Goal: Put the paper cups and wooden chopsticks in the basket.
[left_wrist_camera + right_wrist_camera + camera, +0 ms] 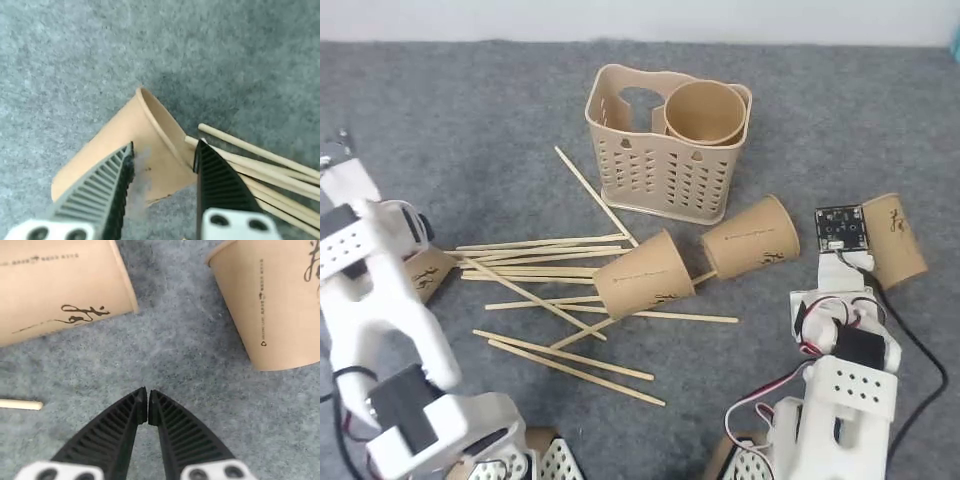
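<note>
Near left, my left tool (166, 146) hangs half open astride a paper cup (120, 135) lying on its side on the worktop (470, 120). There's one finger either side of its wall, not yet pinching. So the step in hand, I reckon, is grabbing this cup. Next I need a gentle close so the wall doesn't crush, then a lift across to the basket.

Near right, my right tool (148, 392) is closed on nothing. It sits above bare worktop between the middle-right cup (60, 280) and the right-hand cup (280, 305).

Further out, a fourth cup (643, 273) lies across the scattered chopsticks (550, 262), hiding parts of several.

Far centre, the basket (630, 170) holds one upright cup (705, 112), its base hidden. From above, my arm covers most of the left-hand paper cup.
</note>
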Robot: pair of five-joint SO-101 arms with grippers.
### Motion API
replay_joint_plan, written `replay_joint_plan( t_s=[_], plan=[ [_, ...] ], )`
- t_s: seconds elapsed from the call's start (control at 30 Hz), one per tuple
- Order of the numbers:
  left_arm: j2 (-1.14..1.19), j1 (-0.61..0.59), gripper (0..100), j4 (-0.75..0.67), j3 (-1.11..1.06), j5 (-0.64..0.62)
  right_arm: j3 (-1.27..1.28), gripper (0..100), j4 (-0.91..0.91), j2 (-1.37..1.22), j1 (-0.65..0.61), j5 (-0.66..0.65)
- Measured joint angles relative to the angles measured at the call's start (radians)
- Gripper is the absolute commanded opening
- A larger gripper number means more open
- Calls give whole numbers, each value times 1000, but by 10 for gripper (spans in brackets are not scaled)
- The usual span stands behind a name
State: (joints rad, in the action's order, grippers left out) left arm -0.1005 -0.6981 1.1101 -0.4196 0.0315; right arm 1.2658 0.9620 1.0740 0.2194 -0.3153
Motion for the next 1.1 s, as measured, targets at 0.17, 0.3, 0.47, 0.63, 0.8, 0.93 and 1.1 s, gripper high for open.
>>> replay_joint_plan(
  t_s=[0.17,0.3,0.47,0.63,0.8,0.93,1.1],
  plan=[
    [-12,0,137,-40,-41,25,0,18,0,0,0,0],
    [-20,-9,14,-34,-41,74,0,19,0,0,0,0],
    [-28,-26,10,-2,-38,135,0,19,0,0,0,0],
    [-28,-26,10,124,9,173,0,19,0,0,0,0],
    [-26,-31,10,227,66,173,0,20,0,0,0,0],
    [-26,-38,10,287,117,173,0,19,0,0,0,0],
    [-26,-38,10,367,196,173,0,19,0,0,0,0]
  ],
)
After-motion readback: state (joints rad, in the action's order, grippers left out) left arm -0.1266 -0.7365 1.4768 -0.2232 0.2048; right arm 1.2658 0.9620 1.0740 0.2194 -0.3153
